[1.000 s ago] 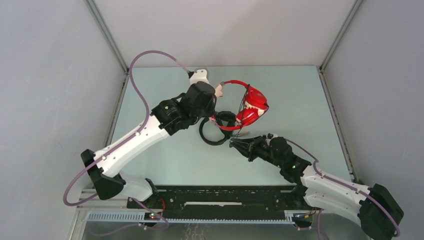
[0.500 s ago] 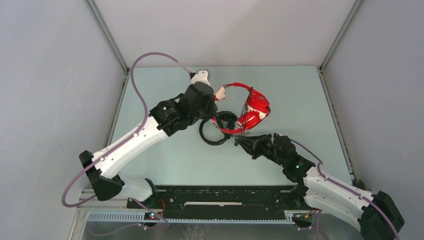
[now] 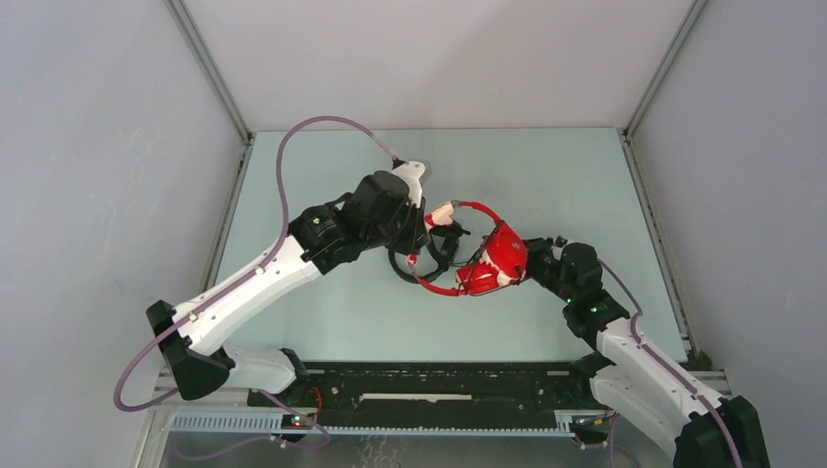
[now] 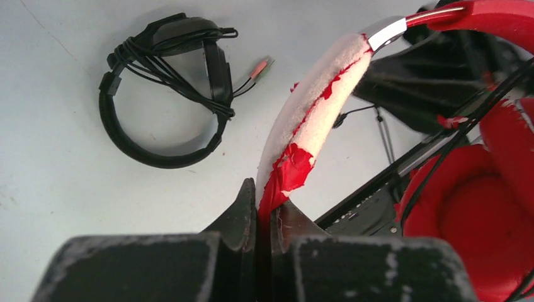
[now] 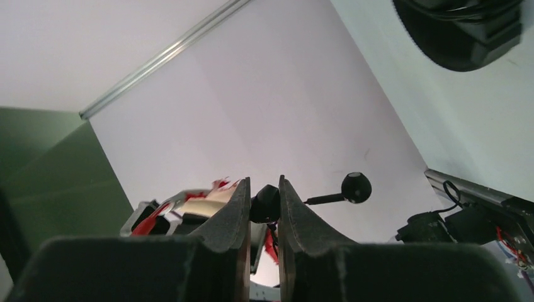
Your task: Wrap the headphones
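Headphones [image 3: 495, 261] nearer, long axis left-right.

table [image 3: 371, 327]: pale green | walls [image 3: 98, 175]: plain grey | corner rails [image 3: 210, 68]: seemingly aluminium

Top cam sits high, above and behind the rig, tilted down and forward: a wide shot of the whole table [image 3: 546, 185] and the enclosure walls [image 3: 439, 58]. Left wrist cam rides just behind the left gripper [image 4: 264, 195] and looks steeply down past its fingers at the tabletop, very close in; it shares the red headphones [image 4: 315, 119] and the black headphones [image 4: 164, 94] with the top view. Right wrist cam rides just behind the right gripper [image 5: 264, 189], pitched up at the walls and a corner rail [image 5: 164, 60], equally close, sharing parts of the red and the black headphones with the other two.
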{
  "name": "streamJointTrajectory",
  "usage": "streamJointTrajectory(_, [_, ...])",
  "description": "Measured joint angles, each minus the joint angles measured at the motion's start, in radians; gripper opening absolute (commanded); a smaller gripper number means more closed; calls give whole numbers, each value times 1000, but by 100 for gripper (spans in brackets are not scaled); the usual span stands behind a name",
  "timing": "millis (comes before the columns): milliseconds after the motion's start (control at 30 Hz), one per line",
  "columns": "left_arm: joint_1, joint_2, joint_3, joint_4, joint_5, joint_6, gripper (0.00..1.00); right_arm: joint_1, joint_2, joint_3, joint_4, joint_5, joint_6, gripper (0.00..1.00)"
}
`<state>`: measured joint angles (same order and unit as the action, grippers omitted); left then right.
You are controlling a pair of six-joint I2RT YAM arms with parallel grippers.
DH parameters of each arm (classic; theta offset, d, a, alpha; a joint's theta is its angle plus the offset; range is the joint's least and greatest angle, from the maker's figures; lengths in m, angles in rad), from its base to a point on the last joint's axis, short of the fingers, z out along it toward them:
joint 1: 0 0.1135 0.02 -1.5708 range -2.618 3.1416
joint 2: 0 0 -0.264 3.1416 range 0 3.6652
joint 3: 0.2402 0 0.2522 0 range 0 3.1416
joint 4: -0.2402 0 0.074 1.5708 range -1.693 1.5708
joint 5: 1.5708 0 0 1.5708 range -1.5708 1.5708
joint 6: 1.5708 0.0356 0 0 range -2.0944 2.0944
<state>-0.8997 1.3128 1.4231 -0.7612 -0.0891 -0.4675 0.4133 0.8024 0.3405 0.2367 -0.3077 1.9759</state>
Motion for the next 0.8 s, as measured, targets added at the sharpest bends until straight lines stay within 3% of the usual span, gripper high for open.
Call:
streamJointTrajectory(133, [1,0,-8,-14,5,62,0,-16,-39,55,-59,-29,-78,0])
streamJointTrajectory(467, [-11,57,-45,16,4,162,0,-10,-352,187,-526,121,-361,0])
streamJointTrajectory(800, [-99,457,129,57,-65,232,0,-63,-393,209,-885,416,-635,0])
